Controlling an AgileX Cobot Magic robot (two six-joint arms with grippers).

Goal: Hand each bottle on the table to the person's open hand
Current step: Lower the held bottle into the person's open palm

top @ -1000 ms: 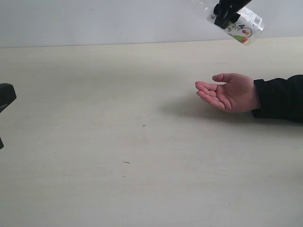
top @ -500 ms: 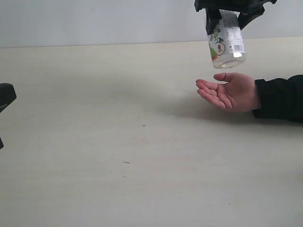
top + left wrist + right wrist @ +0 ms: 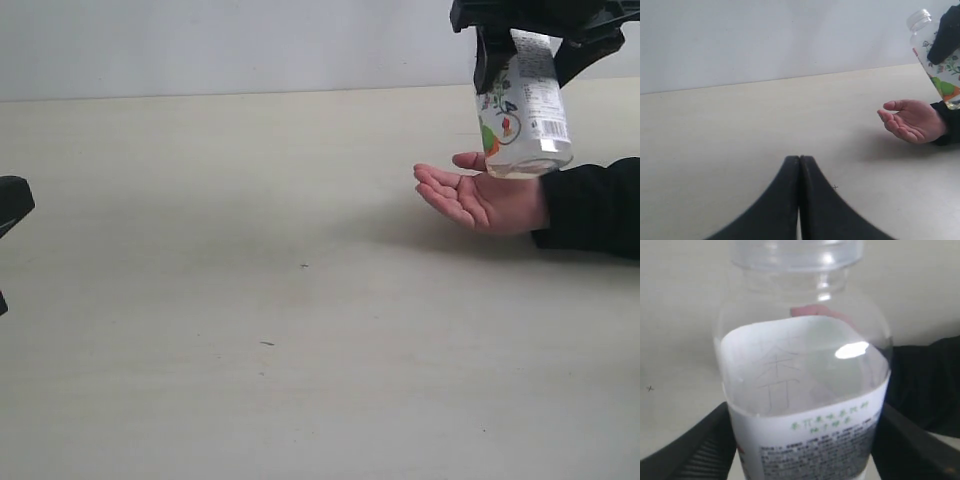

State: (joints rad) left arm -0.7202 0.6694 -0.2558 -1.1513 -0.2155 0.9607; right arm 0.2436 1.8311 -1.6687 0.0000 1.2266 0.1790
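Right gripper (image 3: 530,55) is clamped on the clear labelled bottle (image 3: 525,125) just above the open hand (image 3: 487,200); left gripper (image 3: 799,162) pinched shut.

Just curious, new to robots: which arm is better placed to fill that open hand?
The right one: right fingers hold the clear bottle over the person's open hand. Left fingers are shut, empty, far aside.

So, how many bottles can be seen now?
1. A clear bottle with a white label hangs in the right gripper, just above the person's open hand. No other bottle shows on the table; some may be outside the views.
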